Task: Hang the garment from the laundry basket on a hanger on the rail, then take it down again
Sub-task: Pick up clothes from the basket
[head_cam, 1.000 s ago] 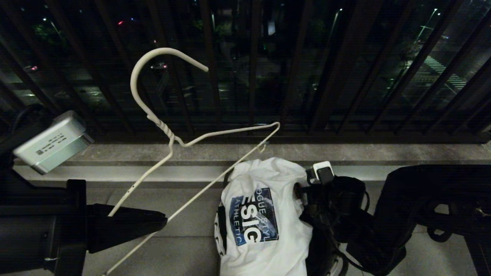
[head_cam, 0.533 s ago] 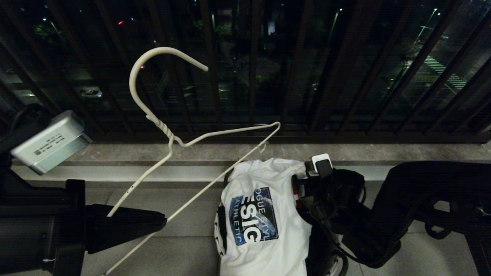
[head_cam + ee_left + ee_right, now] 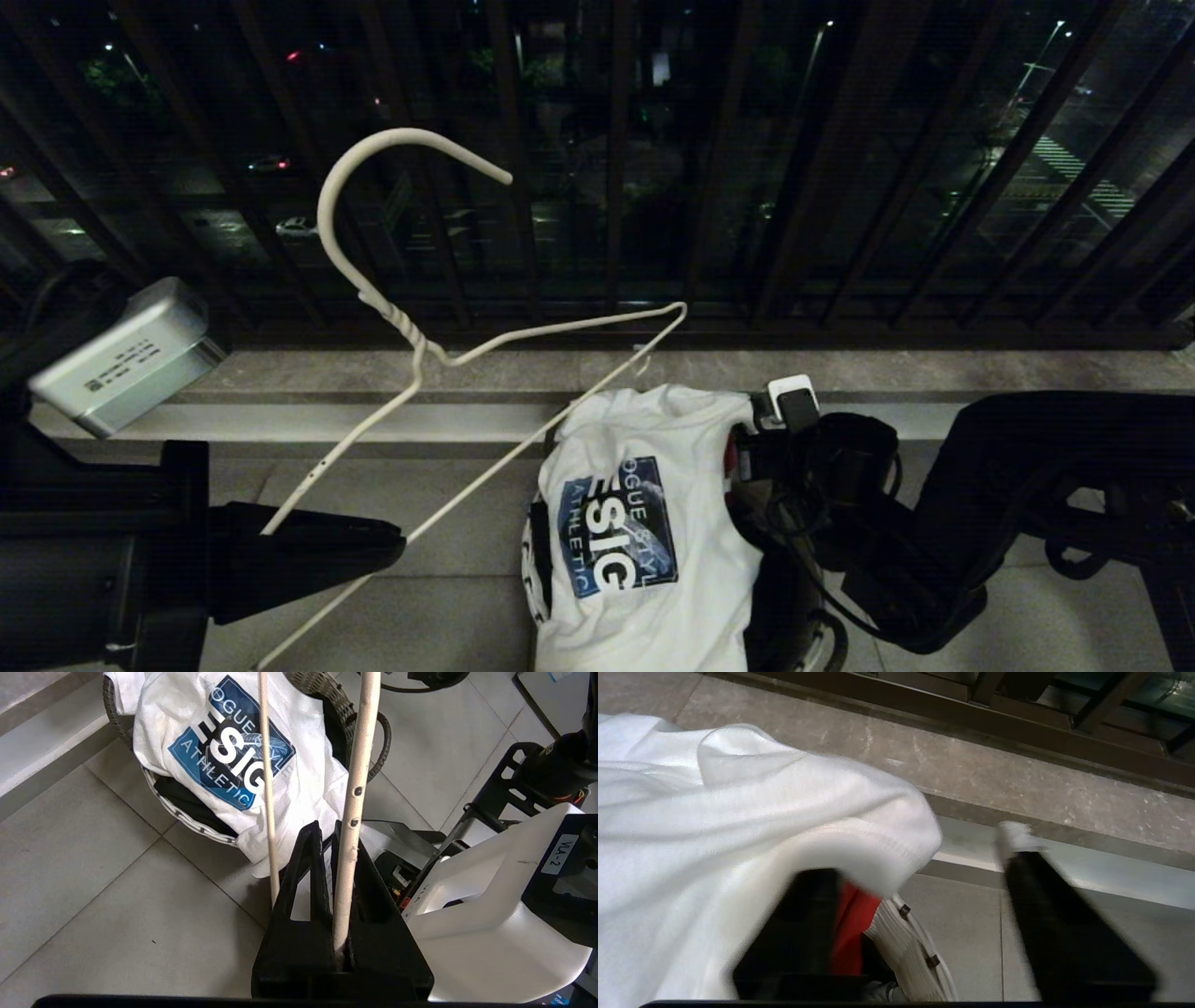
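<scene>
Head view shows the garment (image 3: 644,523) heaped print-up over the laundry basket (image 3: 369,723) on the floor, just below the balcony sill, so its folded top edge offers itself for a pinch. My right pincer (image 3: 920,905) is at that edge, one finger under the white fold, the other clear of it, jaws apart and gripping nothing yet. My left pincer (image 3: 334,868) is clenched on the hanger (image 3: 411,336), holding it tilted beside the basket, I judge ready to receive the shirt.
</scene>
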